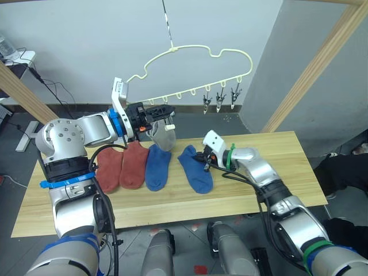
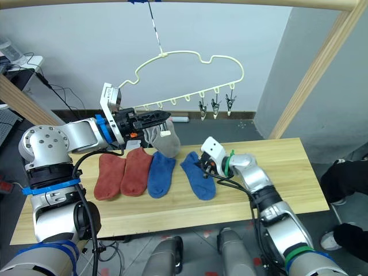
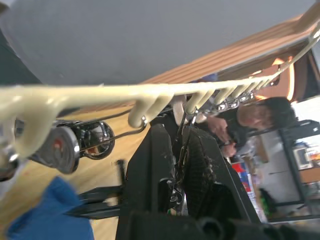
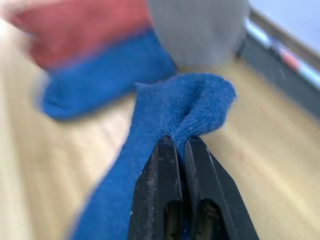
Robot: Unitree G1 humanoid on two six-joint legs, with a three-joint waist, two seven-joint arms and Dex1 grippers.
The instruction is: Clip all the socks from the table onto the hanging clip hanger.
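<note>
The clip hanger (image 1: 198,72) hangs above the far edge of the table (image 1: 270,172), its bottom bar running left to right with silver clips (image 1: 221,99) bunched toward its right end. A light grey sock (image 1: 163,135) dangles below the left part of that bar, just beside the left gripper (image 1: 161,111). The left wrist view shows this gripper's two black fingers (image 3: 150,170) pressed close together around a thin metal clip (image 3: 181,150) under the yellow bar; I judge it is squeezing that clip, though whether the sock is already caught in it cannot be told.

On the table lie four socks in a row: two rust-red socks (image 1: 122,164) to the left, then a blue sock (image 1: 156,167), then a second blue sock (image 1: 195,168) with its long axis running from the far edge toward the robot, cuff at the far end. The right gripper (image 1: 205,157) sits at that cuff end, and the right wrist view shows its fingers (image 4: 160,195) closed on a bunched fold of the blue knit (image 4: 197,107), so it holds this sock.

The coming move likely turns on this: the held sock lies low on the table, while the free clips hang up and slightly to the right of it, so the right arm is the nearer one to them but the lift would go upward and to the left, to the clip in the left gripper
</note>
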